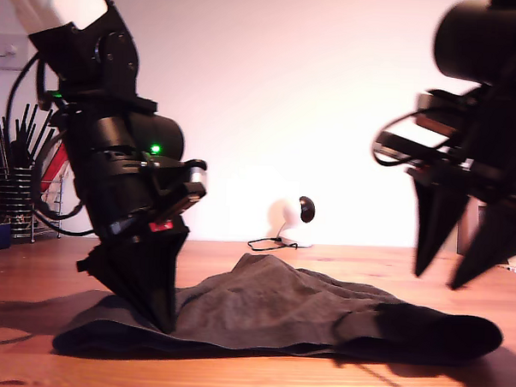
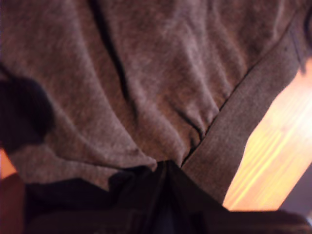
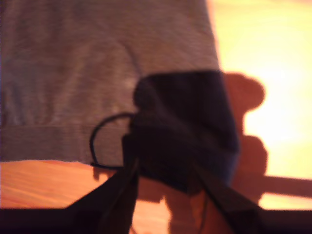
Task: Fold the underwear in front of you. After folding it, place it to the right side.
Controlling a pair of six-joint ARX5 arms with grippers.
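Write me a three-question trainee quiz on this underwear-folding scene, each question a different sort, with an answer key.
1. True or false: my first gripper is hanging high above the underwear without touching it.
2. Multiple choice: my second gripper is A) shut on the cloth, B) open above the underwear's end on the exterior view's right, C) out of sight.
3. Fill in: the underwear lies on a ____ table.

Key
1. False: its fingertips are down on the cloth, closed together at a fold in the first wrist view.
2. B: the two fingers are spread apart and raised clear of the cloth.
3. Wooden.
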